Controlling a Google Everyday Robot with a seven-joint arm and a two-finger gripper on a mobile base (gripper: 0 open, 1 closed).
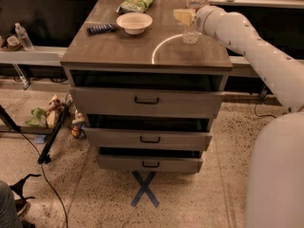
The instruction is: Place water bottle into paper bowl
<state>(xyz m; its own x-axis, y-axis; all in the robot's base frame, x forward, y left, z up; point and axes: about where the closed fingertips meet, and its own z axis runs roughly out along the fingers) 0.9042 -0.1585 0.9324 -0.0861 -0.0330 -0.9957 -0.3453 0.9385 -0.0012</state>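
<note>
The water bottle [191,32], tall and clear with a white cap, stands upright at the back right of the wooden cabinet top [142,49]. My gripper [183,16] reaches in from the right on a white arm and sits at the bottle's left side, at mid height, overlapping it. It does not grip the bottle yet. The paper bowl [134,22], cream-white and shallow, stands empty at the back middle of the top, about a hand's length left of the gripper.
A green snack bag [136,3] lies behind the bowl and a dark blue packet [101,28] to its left. Three drawers [147,101] stand slightly open below. A small bottle [22,36] stands on the left shelf. Cables, a stand leg and litter lie on the floor at left.
</note>
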